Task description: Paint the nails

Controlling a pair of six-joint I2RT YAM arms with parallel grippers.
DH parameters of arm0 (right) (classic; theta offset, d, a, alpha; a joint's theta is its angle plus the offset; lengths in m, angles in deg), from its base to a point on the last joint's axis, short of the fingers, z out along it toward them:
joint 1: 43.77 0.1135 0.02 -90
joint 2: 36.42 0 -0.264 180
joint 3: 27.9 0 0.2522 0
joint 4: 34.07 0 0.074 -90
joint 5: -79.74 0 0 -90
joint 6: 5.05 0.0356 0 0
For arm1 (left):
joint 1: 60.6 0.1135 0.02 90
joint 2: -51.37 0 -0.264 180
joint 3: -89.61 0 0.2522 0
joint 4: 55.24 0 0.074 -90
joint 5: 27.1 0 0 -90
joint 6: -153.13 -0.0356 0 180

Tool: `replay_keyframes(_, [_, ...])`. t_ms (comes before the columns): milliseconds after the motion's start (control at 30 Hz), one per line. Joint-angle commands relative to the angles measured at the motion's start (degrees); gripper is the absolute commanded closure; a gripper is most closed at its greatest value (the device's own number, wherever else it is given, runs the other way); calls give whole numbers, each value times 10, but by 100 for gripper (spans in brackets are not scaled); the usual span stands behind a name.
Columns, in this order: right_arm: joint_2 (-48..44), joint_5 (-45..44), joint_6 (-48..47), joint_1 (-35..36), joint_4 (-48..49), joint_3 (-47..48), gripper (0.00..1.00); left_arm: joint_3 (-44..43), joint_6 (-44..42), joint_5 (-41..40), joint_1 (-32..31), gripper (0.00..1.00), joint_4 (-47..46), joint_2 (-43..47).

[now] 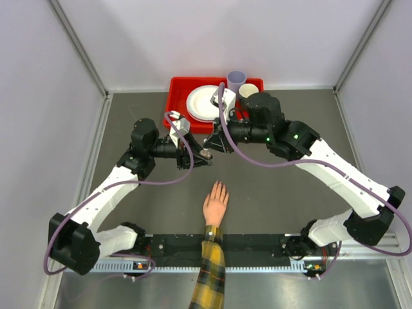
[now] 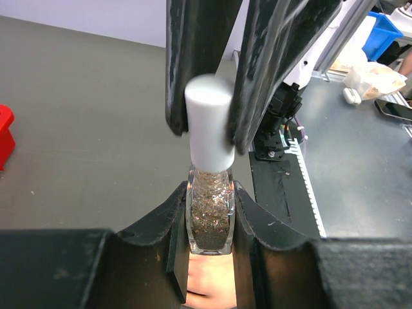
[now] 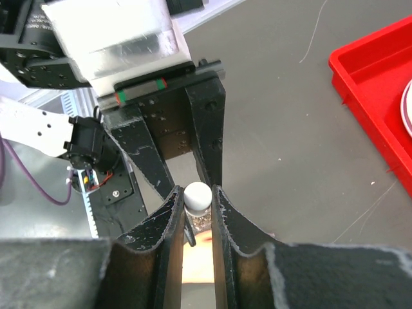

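Note:
A peach hand (image 1: 215, 206) with a yellow-and-dark plaid sleeve (image 1: 209, 277) lies palm down on the grey table, fingers pointing away from the arm bases. Its nails (image 1: 219, 186) are too small to make out. Above and beyond the fingertips, my left gripper (image 1: 198, 157) is shut on a small clear bottle (image 2: 209, 215) of glittery polish. My right gripper (image 1: 211, 148) is shut on the bottle's white cap (image 2: 209, 125). The cap also shows in the right wrist view (image 3: 197, 195). The hand shows blurred beneath the bottle in both wrist views.
A red tray (image 1: 177, 96) at the back holds white plates (image 1: 203, 103), a lilac cup (image 1: 236, 80) and a white cup (image 1: 248, 91). A black rail (image 1: 257, 243) runs along the near edge between the arm bases.

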Motion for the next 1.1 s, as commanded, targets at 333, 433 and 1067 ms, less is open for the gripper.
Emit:
replay_keyframes(333, [23,-100,20,69,-23,12,100,-24,-19,-115,-2,100,-8,50])
replay_keyframes(433, [30,-196,76,92,-23,7,100,-19,-24,-223,-2,100,-5,65])
replay_keyframes(1067, [-21,-168,94,45,-58,63,20,11,85,-165,-2,100,-57,74])
